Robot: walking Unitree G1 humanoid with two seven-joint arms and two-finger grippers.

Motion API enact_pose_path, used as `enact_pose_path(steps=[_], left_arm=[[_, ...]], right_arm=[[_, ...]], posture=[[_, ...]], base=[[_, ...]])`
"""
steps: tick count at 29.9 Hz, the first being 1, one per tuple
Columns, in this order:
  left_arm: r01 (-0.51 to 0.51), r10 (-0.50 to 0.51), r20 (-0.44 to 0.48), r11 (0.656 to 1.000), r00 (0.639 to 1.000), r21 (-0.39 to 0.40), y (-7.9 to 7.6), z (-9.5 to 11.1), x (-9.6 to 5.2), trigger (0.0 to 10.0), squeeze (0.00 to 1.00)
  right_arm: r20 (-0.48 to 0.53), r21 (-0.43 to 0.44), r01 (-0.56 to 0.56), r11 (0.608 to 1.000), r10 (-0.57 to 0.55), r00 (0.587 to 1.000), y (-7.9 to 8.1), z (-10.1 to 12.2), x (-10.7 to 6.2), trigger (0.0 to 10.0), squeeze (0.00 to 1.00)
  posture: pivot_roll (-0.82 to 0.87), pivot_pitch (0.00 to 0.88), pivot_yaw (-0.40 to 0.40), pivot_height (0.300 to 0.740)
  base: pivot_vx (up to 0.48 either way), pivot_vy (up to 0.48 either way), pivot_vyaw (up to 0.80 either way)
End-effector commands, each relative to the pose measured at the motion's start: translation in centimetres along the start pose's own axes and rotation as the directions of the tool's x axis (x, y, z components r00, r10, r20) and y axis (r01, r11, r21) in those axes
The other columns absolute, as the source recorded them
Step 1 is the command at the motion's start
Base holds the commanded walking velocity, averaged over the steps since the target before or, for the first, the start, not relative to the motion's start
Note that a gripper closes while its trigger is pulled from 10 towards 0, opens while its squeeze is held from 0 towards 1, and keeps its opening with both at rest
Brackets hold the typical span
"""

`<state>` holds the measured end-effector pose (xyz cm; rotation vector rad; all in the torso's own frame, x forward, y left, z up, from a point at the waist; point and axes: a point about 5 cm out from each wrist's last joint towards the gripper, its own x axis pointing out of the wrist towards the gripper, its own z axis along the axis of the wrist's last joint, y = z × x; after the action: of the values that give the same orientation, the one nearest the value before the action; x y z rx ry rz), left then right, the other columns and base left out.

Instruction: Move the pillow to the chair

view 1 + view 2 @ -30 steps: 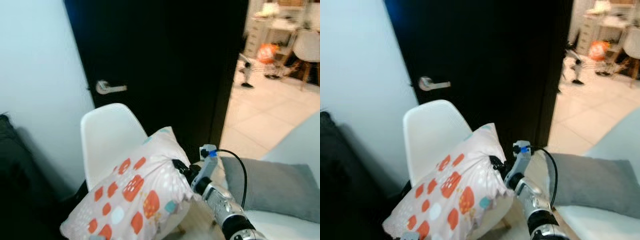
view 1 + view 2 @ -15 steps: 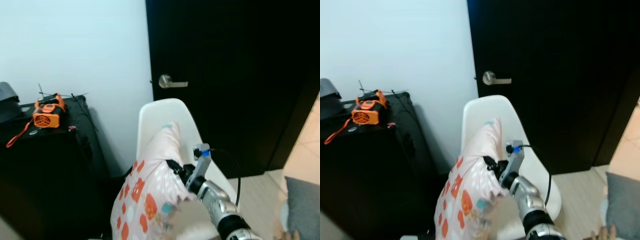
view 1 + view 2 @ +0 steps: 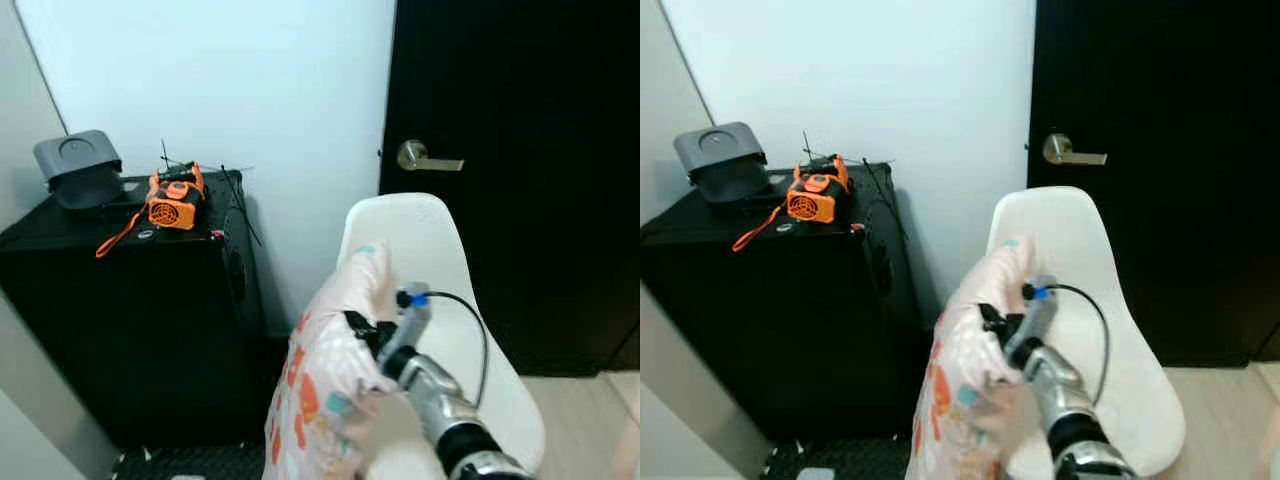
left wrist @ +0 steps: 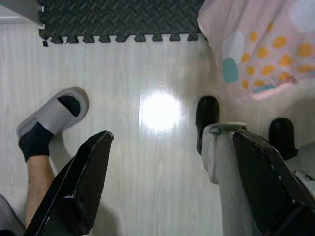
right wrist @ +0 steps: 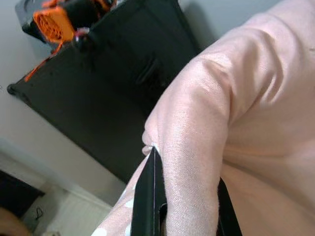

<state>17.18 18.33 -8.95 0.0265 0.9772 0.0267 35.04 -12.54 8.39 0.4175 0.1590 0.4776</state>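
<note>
Cabinet: black cabinet (image 3: 130, 310) at far left against the pale wall, carrying a grey lidded box (image 3: 78, 170) and an orange tool (image 3: 168, 203) with a strap and black cables; no open container in view, contents of the box hidden.
Left gripper: left gripper (image 4: 167, 182) hanging low over the pale wood floor (image 4: 147, 162), fingers spread wide, nothing between them; a person's foot in a grey slipper (image 4: 49, 115) near it, edge of a black foam mat (image 4: 123, 19) beyond.
Pillow: pillow (image 3: 330, 390) in pale pink with orange and teal spots, held aloft just in front of the chair, hanging limp below the grasp, not yet on the seat.
Handling: judged light, soft and floppy; fabric bunches rather than slips, so a pinch on a gathered fold near the upper edge looks sound.
Right gripper: right gripper (image 5: 182, 206) clamped on a fold of the pillow, cloth bulging between the fingers.
Chair: white shell chair (image 3: 440, 270) before the black door (image 3: 530, 150), seat free.
</note>
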Motion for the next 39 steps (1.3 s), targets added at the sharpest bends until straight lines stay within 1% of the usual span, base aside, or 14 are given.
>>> enact_pose_path(steps=[1,12,21,23,29,33,39], left_arm=[[0.008,-0.008,-0.026,1.000,1.000,0.018,-0.07,-0.73,-0.12,10.0,0.00],[0.026,-0.026,-0.014,0.999,1.000,0.027,-0.58,-0.41,-0.04,10.0,0.00],[0.029,-0.028,-0.016,0.999,0.999,0.029,-0.66,-0.54,-0.06,10.0,0.00],[0.014,-0.013,-0.019,0.999,1.000,0.029,-0.45,-0.59,-0.07,10.0,0.00],[0.028,-0.027,-0.013,0.999,1.000,0.028,-0.40,-0.58,-0.09,10.0,0.00],[0.040,-0.039,-0.016,0.998,0.999,0.043,-0.46,-0.74,-0.13,10.0,0.00],[0.041,-0.041,-0.019,0.998,0.999,0.044,-0.51,-0.91,-0.17,10.0,0.00]], right_arm=[[0.055,-0.017,0.004,1.000,-0.003,0.998,-0.06,1.05,0.16,10.0,0.00],[0.054,-0.011,0.019,1.000,-0.019,0.998,-0.22,0.91,0.06,10.0,0.00],[0.055,-0.005,0.025,1.000,-0.025,0.998,-0.29,0.76,-0.03,10.0,0.00],[0.051,-0.002,0.026,1.000,-0.026,0.998,-0.23,0.59,-0.03,10.0,0.00],[0.045,0.003,0.023,1.000,-0.024,0.999,-0.12,0.35,-0.04,10.0,0.00],[0.042,0.006,0.019,1.000,-0.019,0.999,-0.09,0.18,-0.11,10.0,0.00],[0.042,0.007,0.013,1.000,-0.013,0.999,-0.12,0.23,-0.13,10.0,0.00]], posture=[[-0.12,0.023,0.028,0.740],[-0.13,0.026,0.033,0.740],[-0.13,0.032,0.035,0.740],[-0.13,0.037,0.036,0.740],[-0.13,0.039,0.033,0.740],[-0.13,0.041,0.030,0.740],[-0.13,0.041,0.026,0.740]], base=[[0.000,0.000,0.00],[0.352,0.000,0.00],[0.361,0.000,0.00],[0.000,0.000,0.00],[0.000,0.000,0.00],[0.000,-0.435,0.00],[0.000,-0.455,0.00]])
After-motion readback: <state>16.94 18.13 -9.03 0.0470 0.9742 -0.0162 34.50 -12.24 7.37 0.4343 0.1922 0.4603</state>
